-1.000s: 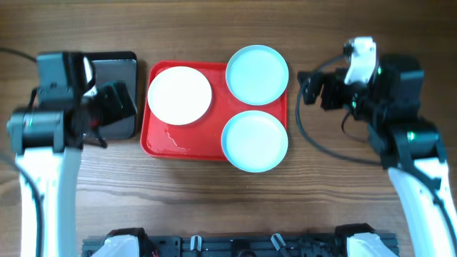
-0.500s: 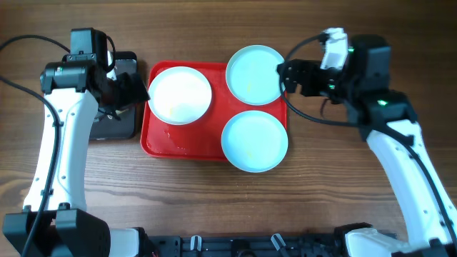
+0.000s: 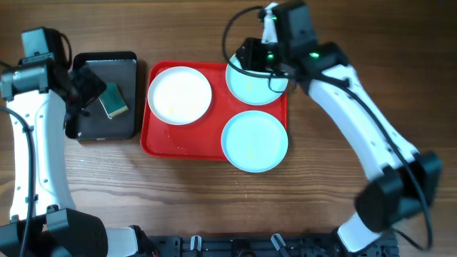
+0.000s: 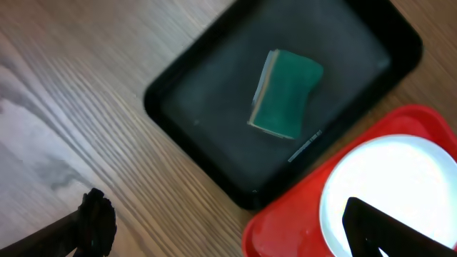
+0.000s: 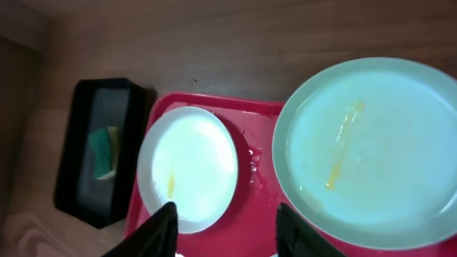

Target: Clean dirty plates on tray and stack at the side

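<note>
The red tray (image 3: 214, 146) holds a cream-white plate (image 3: 179, 95) at its left and two pale blue plates, one at the back right (image 3: 251, 86) and one at the front right (image 3: 255, 140). Yellow smears mark the back blue plate (image 5: 371, 150) and the cream plate (image 5: 189, 168). My right gripper (image 3: 248, 60) hovers over the back blue plate's left rim; in the right wrist view it (image 5: 228, 232) stands open above the tray (image 5: 253, 214), holding nothing. My left gripper (image 3: 84, 87) hangs open by the black tray's left side. It (image 4: 235, 228) is empty, its fingers over the black tray.
A small black tray (image 3: 107, 121) lies left of the red tray, with a green sponge (image 3: 113, 100) in it, also seen from the left wrist as the sponge (image 4: 285, 93). Bare wooden table (image 3: 143, 193) surrounds both trays. A rail runs along the front edge.
My right arm has swung left and forward over the back blue plate, its jaws narrowing. My left arm has drawn back left off the red tray, uncovering the sponge.
</note>
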Tool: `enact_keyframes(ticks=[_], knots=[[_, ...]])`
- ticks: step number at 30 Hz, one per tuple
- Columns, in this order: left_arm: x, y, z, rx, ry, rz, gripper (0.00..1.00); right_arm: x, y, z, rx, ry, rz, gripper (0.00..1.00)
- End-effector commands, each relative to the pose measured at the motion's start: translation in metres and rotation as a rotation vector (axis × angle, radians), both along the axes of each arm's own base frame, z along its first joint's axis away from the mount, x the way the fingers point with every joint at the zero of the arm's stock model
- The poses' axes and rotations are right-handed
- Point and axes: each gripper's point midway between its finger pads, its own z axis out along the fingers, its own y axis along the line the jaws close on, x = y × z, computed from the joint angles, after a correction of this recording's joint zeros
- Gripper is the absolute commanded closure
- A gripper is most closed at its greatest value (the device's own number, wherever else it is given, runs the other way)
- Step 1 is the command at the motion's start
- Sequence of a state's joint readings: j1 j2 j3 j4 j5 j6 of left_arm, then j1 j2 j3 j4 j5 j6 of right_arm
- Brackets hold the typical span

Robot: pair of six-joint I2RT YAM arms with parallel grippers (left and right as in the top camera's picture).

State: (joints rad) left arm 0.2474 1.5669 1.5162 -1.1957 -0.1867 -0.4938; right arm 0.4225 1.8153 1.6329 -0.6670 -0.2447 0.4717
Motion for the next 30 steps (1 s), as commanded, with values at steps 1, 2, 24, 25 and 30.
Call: enact_keyframes(ticks=[1, 2, 24, 25, 30], knots=[[-0.001, 0.011, 0.01, 0.031, -0.028, 0.047, 0.0, 0.013, 0.022, -0.046, -0.064, 0.059, -0.018, 0.62], [0.0, 0.011, 0.01, 0.031, -0.03, 0.047, 0.0, 0.014, 0.026, -0.057, -0.079, 0.07, -0.021, 0.63], [0.015, 0.016, -0.046, 0.007, 0.097, 0.035, 0.0, -0.001, 0.094, -0.171, -0.226, 0.08, 0.17, 0.65], [0.016, 0.016, -0.049, 0.006, 0.105, 0.032, 0.0, 0.0, 0.094, -0.174, -0.233, 0.076, 0.18, 0.64], [0.02, 0.017, -0.059, 0.005, 0.124, 0.033, 0.0, -0.003, 0.093, -0.194, -0.253, 0.102, 0.183, 0.66]])
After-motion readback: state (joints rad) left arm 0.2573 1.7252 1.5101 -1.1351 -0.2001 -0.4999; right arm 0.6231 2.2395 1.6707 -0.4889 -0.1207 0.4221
